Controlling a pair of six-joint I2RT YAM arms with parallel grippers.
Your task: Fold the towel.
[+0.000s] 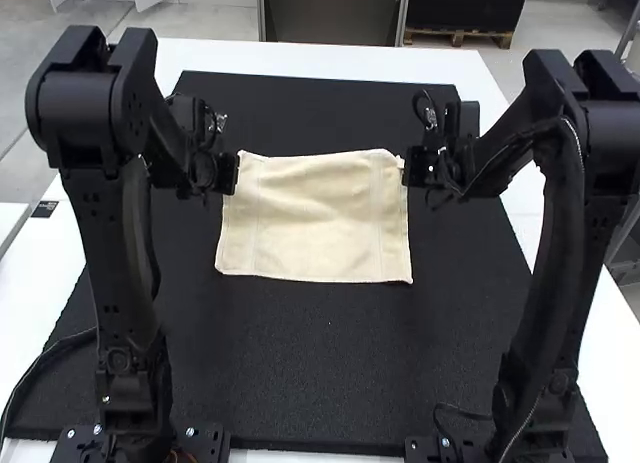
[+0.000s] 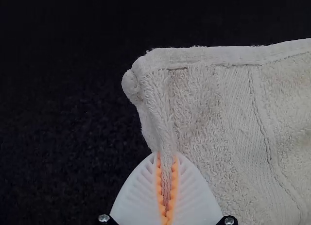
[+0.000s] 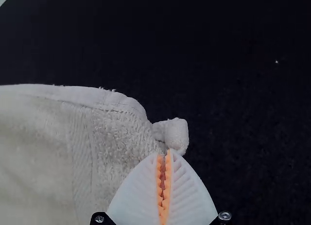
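The cream towel is spread as a wide rectangle, its near edge on the black mat and its far edge held up by my grippers. My left gripper is at its far left corner, my right gripper at its far right corner. In the left wrist view, the left gripper is shut on a pinched ridge of the towel close to the corner. In the right wrist view, the right gripper is shut on the towel at its edge, with a small curled bit of the corner standing out past the fingertips.
The black mat extends around the towel on a white table. Both arms stand at the mat's near edge, one on each side, with a cable beside the left arm's base.
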